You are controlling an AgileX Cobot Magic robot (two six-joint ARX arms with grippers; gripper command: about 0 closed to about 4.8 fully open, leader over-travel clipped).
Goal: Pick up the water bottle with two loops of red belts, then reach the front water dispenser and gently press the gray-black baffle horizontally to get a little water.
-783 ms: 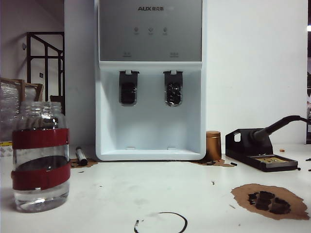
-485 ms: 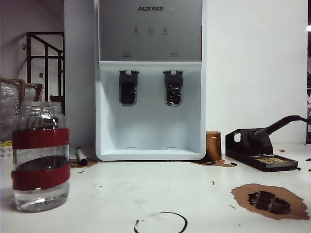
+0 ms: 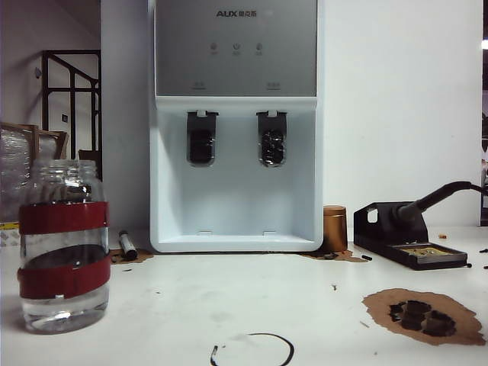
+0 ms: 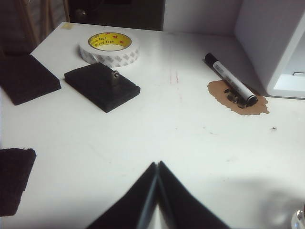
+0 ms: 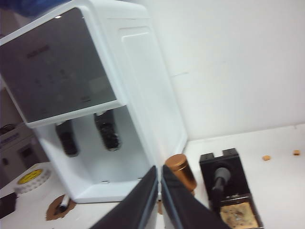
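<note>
a: where is the water bottle (image 3: 62,245) sitting right now?

b: it is standing upright on the white table (image 3: 229,305), at the near left, well apart from the water dispenser (image 3: 235,126). its two red bands are wrapping its body and a little water is lying in the bottom. nothing is touching it.

a: and the dispenser?

b: it is standing at the back of the table, facing us. the gray-black baffle (image 3: 201,139) is hanging in the left of the recessed bay, with the mottled paddle (image 3: 271,139) beside it on the right.

a: what is the left gripper (image 4: 157,164) doing?

b: its two dark fingers are pressing together at the tips, holding nothing. it is hovering over bare table, with a roll of tape (image 4: 109,48), a black foam pad (image 4: 102,86) and a marker (image 4: 230,85) lying beyond it.

a: the right gripper (image 5: 159,168)?

b: its fingers are sitting almost closed, only a thin slit showing between them, and nothing is in them. it is pointing toward the dispenser's right side, with a copper can (image 5: 180,171) and a black soldering stand (image 5: 228,187) just past the tips.

a: are the arms showing from the front?

b: no, neither one is showing there.
</note>
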